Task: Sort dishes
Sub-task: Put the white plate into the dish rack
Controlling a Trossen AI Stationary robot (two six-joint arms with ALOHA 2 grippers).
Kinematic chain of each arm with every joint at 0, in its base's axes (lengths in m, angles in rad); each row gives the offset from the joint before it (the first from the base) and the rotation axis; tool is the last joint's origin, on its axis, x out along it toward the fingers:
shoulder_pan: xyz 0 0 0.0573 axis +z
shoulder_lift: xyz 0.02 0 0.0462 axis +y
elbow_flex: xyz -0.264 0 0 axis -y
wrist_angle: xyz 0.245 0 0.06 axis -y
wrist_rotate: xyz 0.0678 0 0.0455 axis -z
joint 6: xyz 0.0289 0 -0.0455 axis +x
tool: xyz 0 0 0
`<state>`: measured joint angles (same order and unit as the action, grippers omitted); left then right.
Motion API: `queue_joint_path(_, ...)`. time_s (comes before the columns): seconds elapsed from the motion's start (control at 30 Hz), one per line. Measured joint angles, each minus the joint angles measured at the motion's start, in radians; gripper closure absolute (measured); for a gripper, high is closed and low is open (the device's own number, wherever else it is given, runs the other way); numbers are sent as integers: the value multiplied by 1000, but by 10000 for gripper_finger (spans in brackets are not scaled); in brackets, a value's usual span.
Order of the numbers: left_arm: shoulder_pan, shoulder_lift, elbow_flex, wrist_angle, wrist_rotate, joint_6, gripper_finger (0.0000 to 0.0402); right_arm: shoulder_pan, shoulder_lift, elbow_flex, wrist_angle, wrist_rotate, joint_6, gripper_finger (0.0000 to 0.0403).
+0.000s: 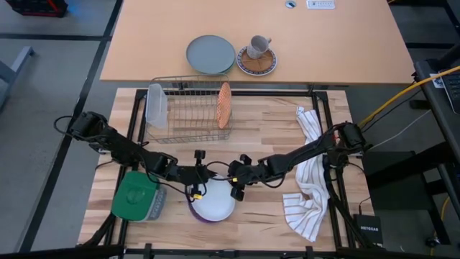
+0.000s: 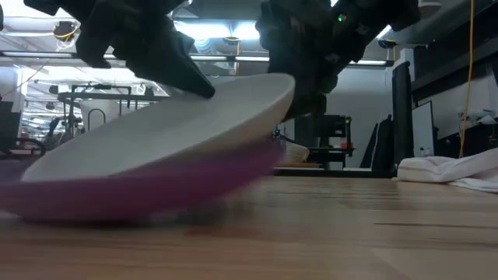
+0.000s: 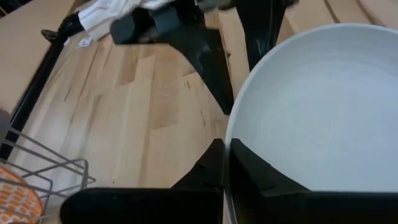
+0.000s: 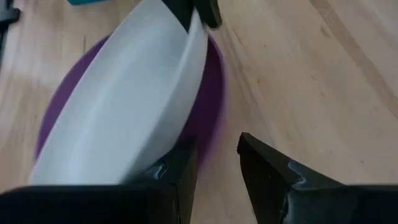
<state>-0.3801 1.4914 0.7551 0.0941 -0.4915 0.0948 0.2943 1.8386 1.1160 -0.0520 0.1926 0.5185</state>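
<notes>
Now left hand (image 1: 199, 175) grips tilted white plate (image 1: 214, 199) rim; right hand (image 1: 238, 188) open; NETGEAR box (image 1: 371, 230).

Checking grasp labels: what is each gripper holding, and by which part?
The left gripper pinches the white plate by its rim, tilting it off the purple plate. The right gripper is open, holding nothing.

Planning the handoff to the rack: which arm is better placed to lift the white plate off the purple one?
Probably the left. The left gripper already pinches the white plate at its rim, tilting it off the purple plate. The right gripper is open beside it, holding nothing.
</notes>
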Motion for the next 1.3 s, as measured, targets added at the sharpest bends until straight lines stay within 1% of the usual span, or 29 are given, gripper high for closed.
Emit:
queue_joint_path(0.23,0,-2,0,5,-4,13,401,1,23,0,-2,7,0,278)
queue_joint_path(0.43,-6,-50,0,-1,-35,20,401,0,6,0,-5,10,-9,278)
queue_joint_path(0.77,-6,-230,-2,-8,-67,103,401,1,-58,1,-31,63,-60,278)
queue_joint_path(0.97,-5,-347,-1,10,-118,179,401,1,-122,1,-82,114,-82,278)
queue_joint_path(1.1,2,-428,2,12,-159,272,401,0,-170,1,-137,172,-83,278)
queue_joint_path(1.2,25,-487,1,21,-168,365,401,0,-202,1,-171,212,-83,278)
queue_joint_path(1.3,57,-544,2,40,-170,421,401,0,-230,1,-186,227,-83,278)
